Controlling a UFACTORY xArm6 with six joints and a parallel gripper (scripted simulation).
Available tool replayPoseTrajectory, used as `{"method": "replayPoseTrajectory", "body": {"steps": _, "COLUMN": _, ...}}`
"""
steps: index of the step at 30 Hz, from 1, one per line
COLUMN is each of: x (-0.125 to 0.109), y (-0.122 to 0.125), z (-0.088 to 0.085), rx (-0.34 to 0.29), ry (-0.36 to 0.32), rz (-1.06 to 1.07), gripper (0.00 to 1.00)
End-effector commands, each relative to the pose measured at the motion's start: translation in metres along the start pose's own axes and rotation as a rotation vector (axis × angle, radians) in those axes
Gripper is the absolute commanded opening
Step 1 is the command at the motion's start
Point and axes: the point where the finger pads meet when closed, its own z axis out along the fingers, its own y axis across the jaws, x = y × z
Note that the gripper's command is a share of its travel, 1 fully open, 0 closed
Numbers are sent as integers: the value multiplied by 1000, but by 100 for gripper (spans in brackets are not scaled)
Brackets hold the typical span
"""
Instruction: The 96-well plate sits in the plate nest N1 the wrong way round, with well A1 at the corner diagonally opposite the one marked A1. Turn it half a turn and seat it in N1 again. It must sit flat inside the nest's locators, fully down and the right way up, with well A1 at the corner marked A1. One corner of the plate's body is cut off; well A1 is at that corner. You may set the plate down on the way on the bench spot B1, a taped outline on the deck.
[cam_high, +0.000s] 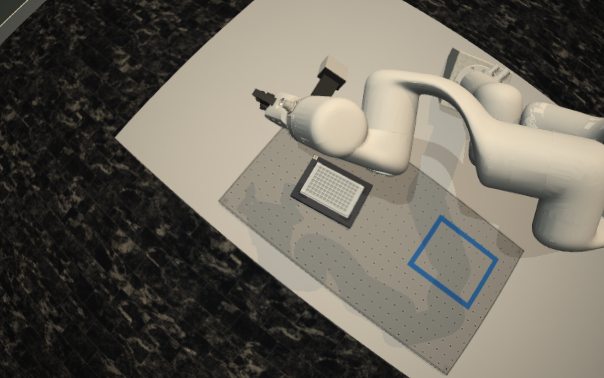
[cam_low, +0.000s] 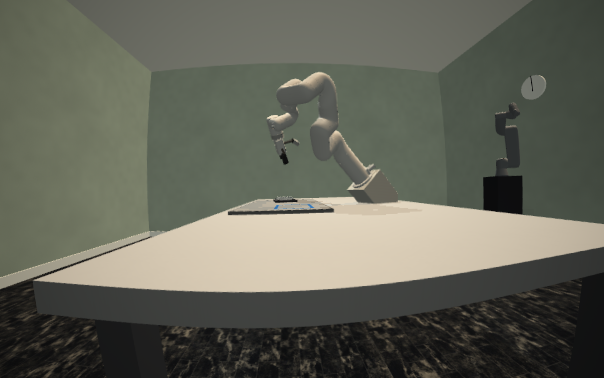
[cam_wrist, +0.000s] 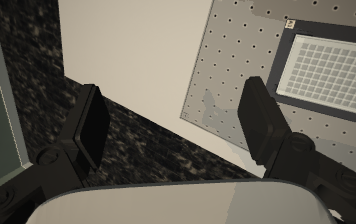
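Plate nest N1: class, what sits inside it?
The 96-well plate lies inside the dark nest, its grid of wells facing up. The nest floor beneath it is covered.

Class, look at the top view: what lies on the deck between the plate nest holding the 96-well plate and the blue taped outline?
Only bare perforated deck, crossed by the arm's shadow, lies between the nest and the blue outline; the top view shows it best.
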Motion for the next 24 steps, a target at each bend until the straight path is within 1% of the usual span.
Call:
{"method": "replayPoseTrajectory", "body": {"steps": 1, "x": -2, "y": 4, "z": 2, "rx": -20, "ry": -22, "rz": -158, "gripper": 100}}
{"method": "replayPoseTrajectory", "body": {"steps": 5, "x": -3, "y": 7, "z": 4, "rx": -32, "ry": -32, "rz": -277, "gripper": 100}}
{"method": "replayPoseTrajectory", "body": {"steps": 7, "x": -3, "y": 7, "z": 4, "rx": -32, "ry": -32, "rz": -277, "gripper": 100}}
{"method": "replayPoseTrajectory", "body": {"steps": 9, "x": -5, "y": 14, "z": 7, "rx": -38, "ry": -39, "rz": -343, "gripper": 100}}
{"method": "replayPoseTrajectory", "body": {"steps": 22, "x": -9, "y": 26, "z": 13, "rx": -67, "ry": -91, "rz": -758, "gripper": 100}}
{"method": "replayPoseTrajectory", "body": {"steps": 24, "x": -9, "y": 26, "z": 13, "rx": -67, "ry": -91, "rz": -758, "gripper": 100}}
